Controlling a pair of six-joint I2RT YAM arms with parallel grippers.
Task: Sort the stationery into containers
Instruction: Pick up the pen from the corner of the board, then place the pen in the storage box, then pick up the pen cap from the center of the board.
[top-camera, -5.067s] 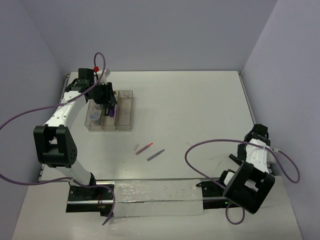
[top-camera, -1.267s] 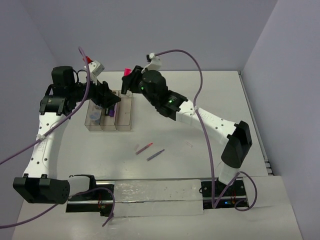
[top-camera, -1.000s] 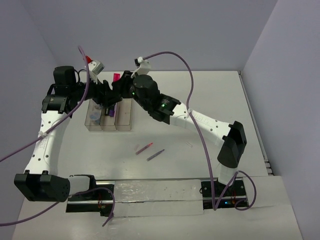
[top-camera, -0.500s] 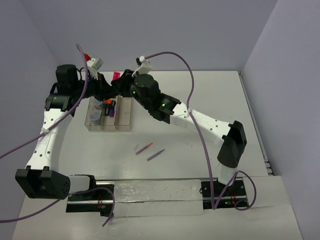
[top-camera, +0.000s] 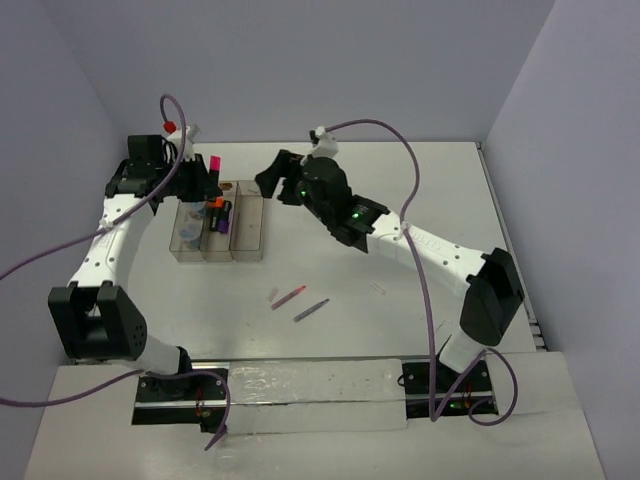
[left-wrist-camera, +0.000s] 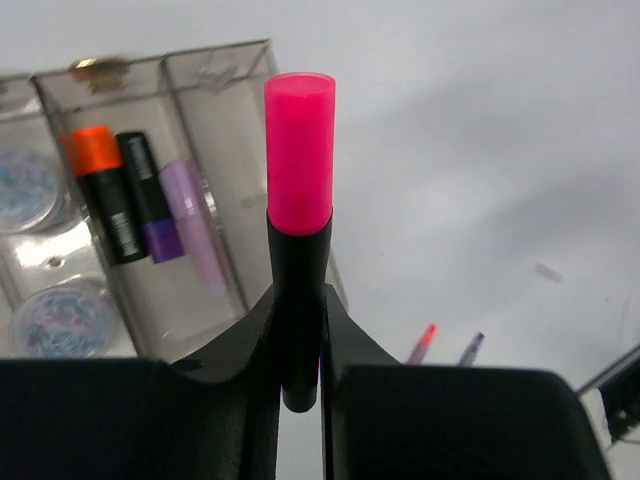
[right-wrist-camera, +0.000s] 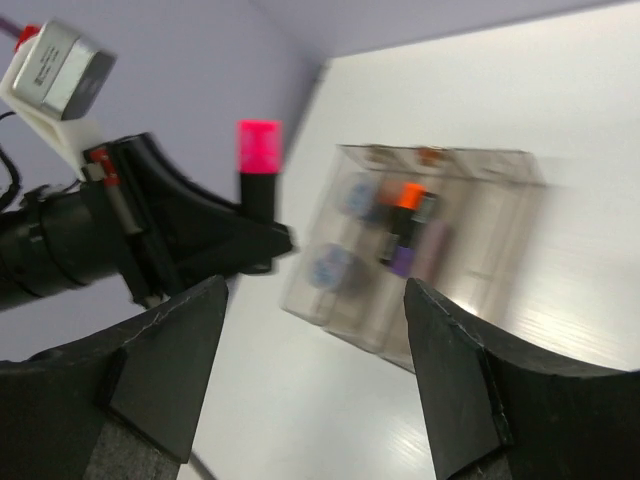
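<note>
My left gripper (top-camera: 203, 176) is shut on a pink-black highlighter (top-camera: 213, 163), which stands upright between its fingers (left-wrist-camera: 298, 215) above the clear three-compartment tray (top-camera: 252, 240). In the tray lie an orange-black highlighter (left-wrist-camera: 100, 190), a purple highlighter (left-wrist-camera: 168, 215) and bluish round pieces (left-wrist-camera: 62, 320). My right gripper (top-camera: 268, 181) hangs open and empty to the tray's right, its jaws wide apart (right-wrist-camera: 315, 390) and facing the tray (right-wrist-camera: 500, 200) and the held highlighter (right-wrist-camera: 258, 165). A pink pen (top-camera: 288, 297) and a grey pen (top-camera: 311, 309) lie on the table in front of the tray.
A small clear piece (top-camera: 377, 290) lies on the table right of the pens. Purple cables loop above both arms. The left wall stands close behind the left gripper. A shiny strip (top-camera: 315, 395) runs along the near edge between the arm bases.
The pink-black highlighter passed from my right gripper to my left. The left jaws closed on it, and the right jaws opened and drew back to the right.
</note>
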